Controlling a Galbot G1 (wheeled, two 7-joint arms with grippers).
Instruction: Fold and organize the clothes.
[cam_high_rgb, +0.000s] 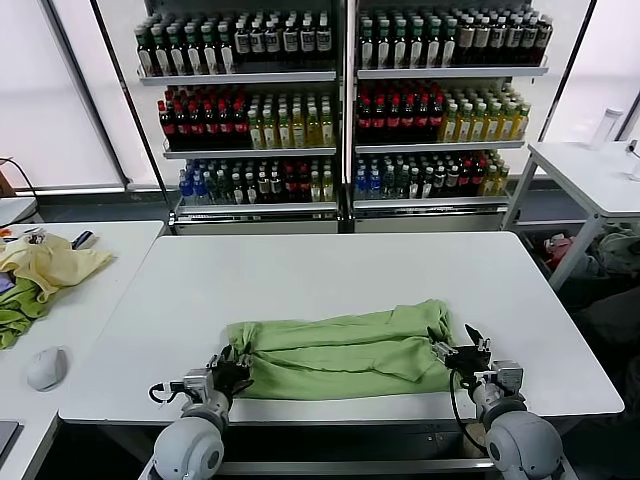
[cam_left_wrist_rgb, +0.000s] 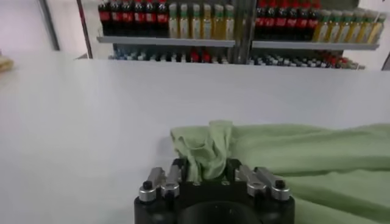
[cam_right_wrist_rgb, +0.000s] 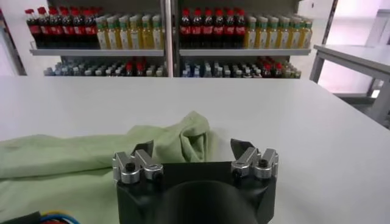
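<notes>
White table (cam_high_rgb: 330, 270): polo shirt (cam_high_rgb: 345, 352) bunched in clenched left jaws, before spread right jaws.

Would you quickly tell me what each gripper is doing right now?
Left gripper: shut on the light green polo shirt, at its left end.
Right gripper: open, at the shirt's right end.

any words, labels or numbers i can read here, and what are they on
None can be read.
Bottles on the shelves: labels too small and blurred.
Green shirt on the white table: no print showing.
Left gripper and right gripper: no markings legible.
</notes>
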